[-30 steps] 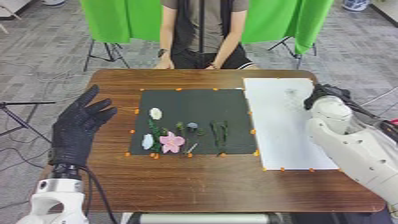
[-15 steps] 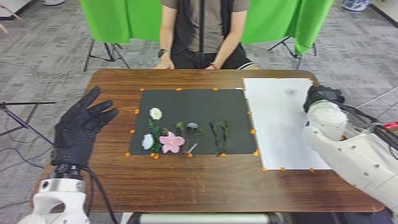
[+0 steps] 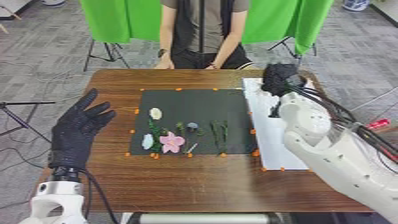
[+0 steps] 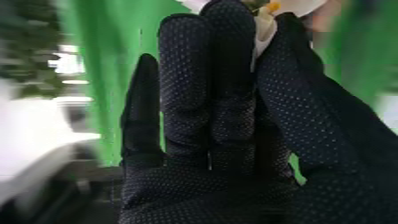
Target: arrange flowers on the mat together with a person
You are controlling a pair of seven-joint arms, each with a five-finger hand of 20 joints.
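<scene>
Down on the brown wooden table (image 3: 195, 190), see a dark rectangular mat (image 3: 226, 105) beside a long white sheet (image 3: 274, 137). Over the sheet's far end, find the black-gloved right hand (image 3: 281, 80) pinching a white, orange-centred flower (image 4: 300, 5); left of the mat, the black-gloved left hand (image 3: 75, 130), with fingers apart.

pink flower (image 3: 171, 142), near-left corner of dark mat (image 3: 184, 102) | two white blooms (image 3: 155, 114), left edge | bluish bloom (image 3: 193, 126), centre | green stems (image 3: 225, 132), near edge | yellow-centred white flower (image 4: 305, 5), pinched in right hand (image 3: 281, 74)
</scene>
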